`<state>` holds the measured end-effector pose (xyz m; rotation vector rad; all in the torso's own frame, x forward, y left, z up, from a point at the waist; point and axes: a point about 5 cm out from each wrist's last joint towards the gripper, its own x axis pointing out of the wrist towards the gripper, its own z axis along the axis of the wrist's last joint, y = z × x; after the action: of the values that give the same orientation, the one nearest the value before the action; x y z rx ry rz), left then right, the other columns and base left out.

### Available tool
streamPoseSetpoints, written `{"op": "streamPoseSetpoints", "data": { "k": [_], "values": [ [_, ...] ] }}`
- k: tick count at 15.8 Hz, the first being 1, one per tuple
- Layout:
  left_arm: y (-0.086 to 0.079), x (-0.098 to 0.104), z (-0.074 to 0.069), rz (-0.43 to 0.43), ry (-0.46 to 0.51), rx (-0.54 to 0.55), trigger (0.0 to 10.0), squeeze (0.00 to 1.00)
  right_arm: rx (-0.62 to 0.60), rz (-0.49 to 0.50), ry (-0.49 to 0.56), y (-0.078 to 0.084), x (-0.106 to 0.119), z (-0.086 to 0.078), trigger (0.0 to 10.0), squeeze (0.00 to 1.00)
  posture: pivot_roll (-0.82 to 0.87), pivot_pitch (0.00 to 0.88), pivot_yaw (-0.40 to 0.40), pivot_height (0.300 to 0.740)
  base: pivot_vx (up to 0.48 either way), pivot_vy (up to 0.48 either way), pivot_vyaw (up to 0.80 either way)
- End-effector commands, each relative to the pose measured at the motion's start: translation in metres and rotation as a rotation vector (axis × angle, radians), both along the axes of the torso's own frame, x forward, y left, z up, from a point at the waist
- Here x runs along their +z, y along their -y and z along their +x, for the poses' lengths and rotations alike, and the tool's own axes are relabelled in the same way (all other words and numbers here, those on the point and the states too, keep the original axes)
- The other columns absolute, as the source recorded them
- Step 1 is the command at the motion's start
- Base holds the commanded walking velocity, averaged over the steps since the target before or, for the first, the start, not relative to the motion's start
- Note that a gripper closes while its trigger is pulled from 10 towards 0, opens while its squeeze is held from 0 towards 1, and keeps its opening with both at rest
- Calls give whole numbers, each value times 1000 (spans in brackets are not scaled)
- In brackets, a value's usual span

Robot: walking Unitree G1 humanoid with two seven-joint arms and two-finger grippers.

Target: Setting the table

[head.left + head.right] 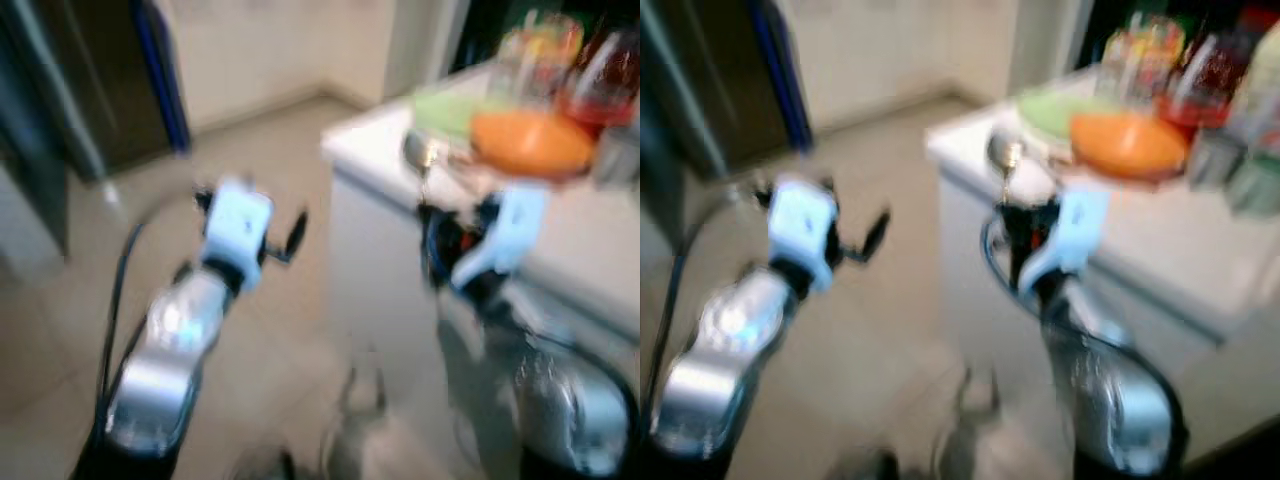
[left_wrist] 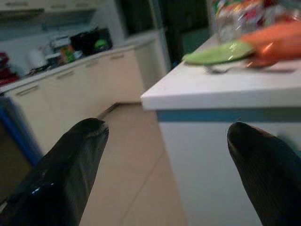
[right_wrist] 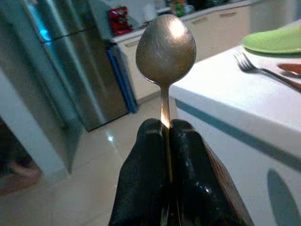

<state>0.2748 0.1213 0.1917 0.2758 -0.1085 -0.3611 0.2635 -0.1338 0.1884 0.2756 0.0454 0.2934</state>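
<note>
A home kitchen; cream base cabinets [image 2: 70,94] run along the upper left of the left wrist view; a steel fridge [image 3: 70,61] stands upper left; tiled floor [image 1: 270,180]; white counter [image 2: 221,89] at right.

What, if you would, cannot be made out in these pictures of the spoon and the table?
- Spoon handle: hidden between the shut fingers of the right pincer, right wrist view.
- Bottles and jars behind the orange bowl: too blurred in both eye views to tell their contents.
- Fork: its handle is cut off by the edge, right wrist view.
- Green plate: partly covered by the bowl, left wrist view.
</note>
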Motion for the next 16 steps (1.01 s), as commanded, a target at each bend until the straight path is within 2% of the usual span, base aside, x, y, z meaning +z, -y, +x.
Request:
{"op": "streamPoseSetpoints", "data": {
  "k": [1,4,9,12,15,16],
  "values": [
    [1,3,1,2,17,0,10000,0,-6,-6,17,1,4,1,10000,0,7,0,-12,740,0,0,0],
    [0,0,2,-8,12,19,10000,0,-20,-30,-14,3,-2,3,10000,0,12,0,-21,740,0,0,-175],
    [-11,-6,3,-77,-14,99,10000,0,-43,-27,-56,5,-11,2,10000,0,15,0,-26,740,0,0,-800],
    [-13,-8,4,-82,-9,125,10000,0,-76,-90,-74,10,-19,0,10000,0,15,0,-26,740,0,0,-800],
    [-16,-8,5,-88,-4,151,10000,0,-125,-95,-75,15,-21,0,10000,0,5,0,-23,740,0,0,-800],
    [-17,-8,6,-92,-1,160,10000,0,-165,-98,-67,18,-19,-1,10000,0,2,0,-21,740,0,-420,-800]
  ]
}}
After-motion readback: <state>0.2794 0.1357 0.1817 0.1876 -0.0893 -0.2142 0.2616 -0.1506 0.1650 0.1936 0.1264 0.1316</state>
